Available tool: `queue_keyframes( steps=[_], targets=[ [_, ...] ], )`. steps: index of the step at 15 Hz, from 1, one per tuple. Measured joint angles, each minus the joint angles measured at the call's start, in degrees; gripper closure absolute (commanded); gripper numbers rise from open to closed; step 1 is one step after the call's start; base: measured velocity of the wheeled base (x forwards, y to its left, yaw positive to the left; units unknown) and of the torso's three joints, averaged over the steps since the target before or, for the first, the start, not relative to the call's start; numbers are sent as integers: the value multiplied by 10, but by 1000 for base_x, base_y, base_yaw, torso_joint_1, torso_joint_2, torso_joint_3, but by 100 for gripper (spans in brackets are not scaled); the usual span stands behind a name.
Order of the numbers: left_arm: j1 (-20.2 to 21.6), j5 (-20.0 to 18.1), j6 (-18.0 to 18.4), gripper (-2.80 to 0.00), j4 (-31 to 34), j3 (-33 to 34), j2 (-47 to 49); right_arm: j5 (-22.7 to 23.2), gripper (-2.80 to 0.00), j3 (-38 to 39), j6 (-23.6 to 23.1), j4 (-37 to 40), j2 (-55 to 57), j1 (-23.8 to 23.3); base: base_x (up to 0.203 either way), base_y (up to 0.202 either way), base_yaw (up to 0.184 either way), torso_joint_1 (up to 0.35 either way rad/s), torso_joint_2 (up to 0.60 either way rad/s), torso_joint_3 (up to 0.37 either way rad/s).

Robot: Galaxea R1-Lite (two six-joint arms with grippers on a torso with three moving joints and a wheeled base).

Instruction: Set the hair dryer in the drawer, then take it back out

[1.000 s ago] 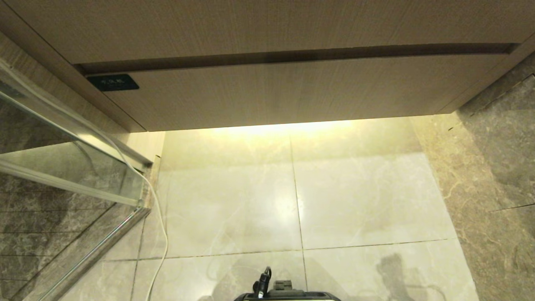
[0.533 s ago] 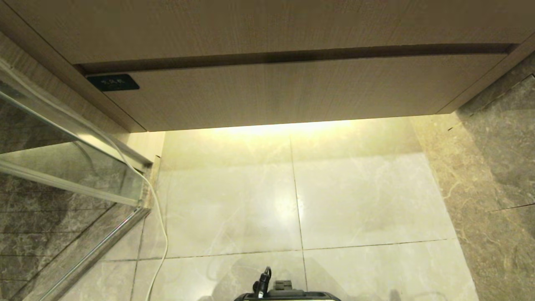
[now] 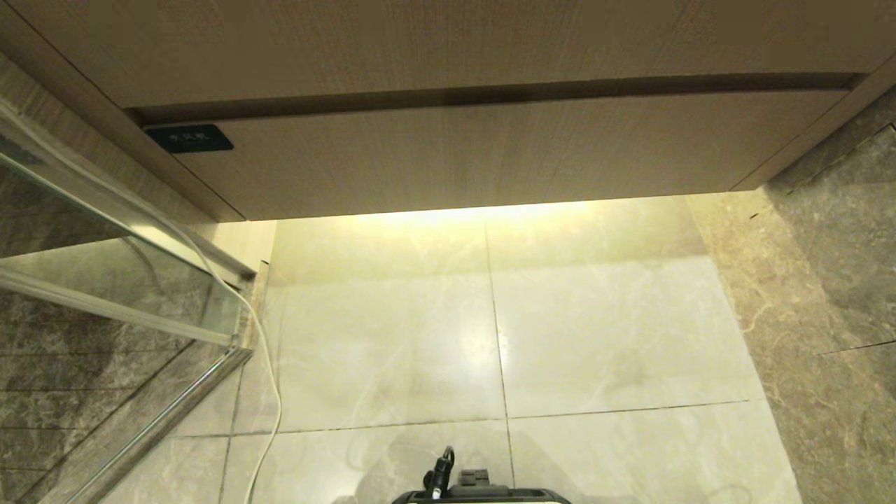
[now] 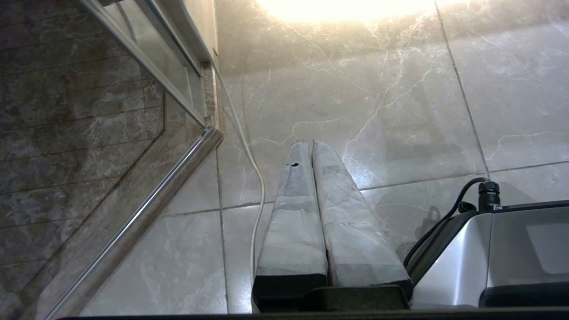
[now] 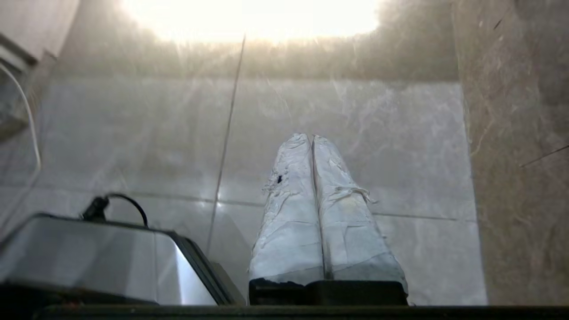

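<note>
The drawer (image 3: 476,154) is a wide light-brown wood-grain front with a small dark label (image 3: 189,138) at its left end; it sits pushed in under the counter at the top of the head view. The hair dryer is out of view. My left gripper (image 4: 309,143) hangs low over the floor tiles beside my base, its taped fingers (image 4: 293,209) pressed together and empty. My right gripper (image 5: 311,137) also points down at the floor on the other side of the base, shut with nothing in it. Neither arm shows in the head view.
A glass shower partition with a metal rail (image 3: 161,413) stands at the left, and a white cable (image 3: 269,392) trails down the floor beside it. Dark marble wall (image 3: 833,280) closes the right side. My base's top edge (image 3: 483,493) shows at the bottom.
The dark shadow on the floor tiles at the lower right slid down and left the head view. The drawer and the view itself have not shifted.
</note>
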Motion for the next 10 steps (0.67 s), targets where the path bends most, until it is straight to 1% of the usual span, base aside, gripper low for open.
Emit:
queue_keyframes(
  steps=[1,4,10],
  targets=[
    [0,0,-3,0,0,0,0,-5,0,0,13,-10,-4,0,0,0,0,0,0,0],
    [0,0,-7,0,0,0,0,-4,0,1,0,-8,-9,1,0,0,0,0,0,0],
    [0,1,-21,0,-2,0,0,-4,0,2,5,-7,-10,2,0,0,0,0,0,0]
  ],
)
